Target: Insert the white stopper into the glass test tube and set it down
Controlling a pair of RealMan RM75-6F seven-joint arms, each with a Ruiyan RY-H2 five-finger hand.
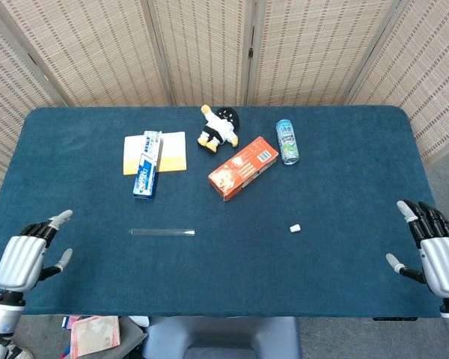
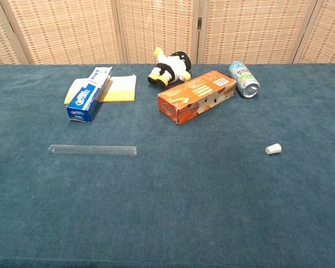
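Wicker screens back a blue-clothed bench. Left of centre, the glass test tube lies lengthwise left-to-right, nearer the left hand; the white stopper sits right of centre, toward the right hand. Both hands' fingers are spread, empty.

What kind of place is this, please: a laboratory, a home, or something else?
Probably a staged robot test area, not a true laboratory. A table covered in blue cloth stands before woven folding screens, and the glass test tube lies among unrelated items such as a plush toy and a drink can.
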